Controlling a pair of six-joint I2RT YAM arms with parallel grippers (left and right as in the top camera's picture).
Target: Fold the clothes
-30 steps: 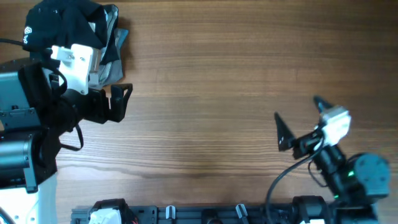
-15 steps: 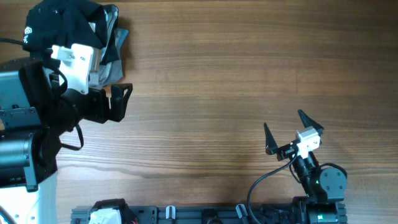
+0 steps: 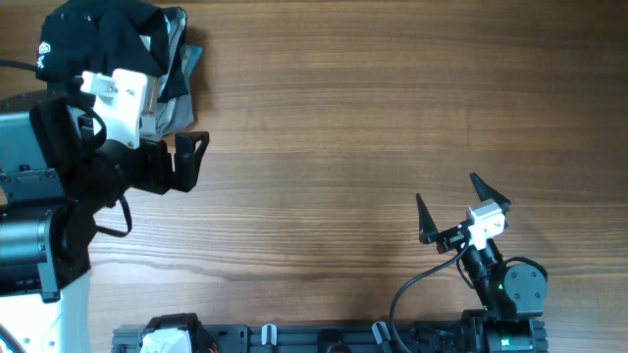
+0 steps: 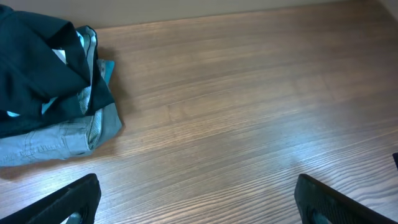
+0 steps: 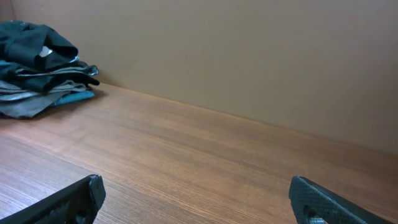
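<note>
Left pincer [image 3: 191, 162], jaws wide apart and holding nothing, hovers near the left edge of the tabletop [image 3: 324, 118], just beside the pile of clothes [image 3: 108, 34] in the far left corner. Right pincer [image 3: 446, 186], likewise spread wide and empty, sits near the front right corner, well apart from the pile. Pile: a dark garment [image 4: 37, 68] on top, grey denim [image 4: 56, 140] and a teal layer [image 5: 71, 98] beneath, stacked in layers, the top one rumpled. No garment lies spread on the open wood. Judged stage: either the stack is finished, or the top garment awaits refolding; neither arm has hold of cloth.
</note>
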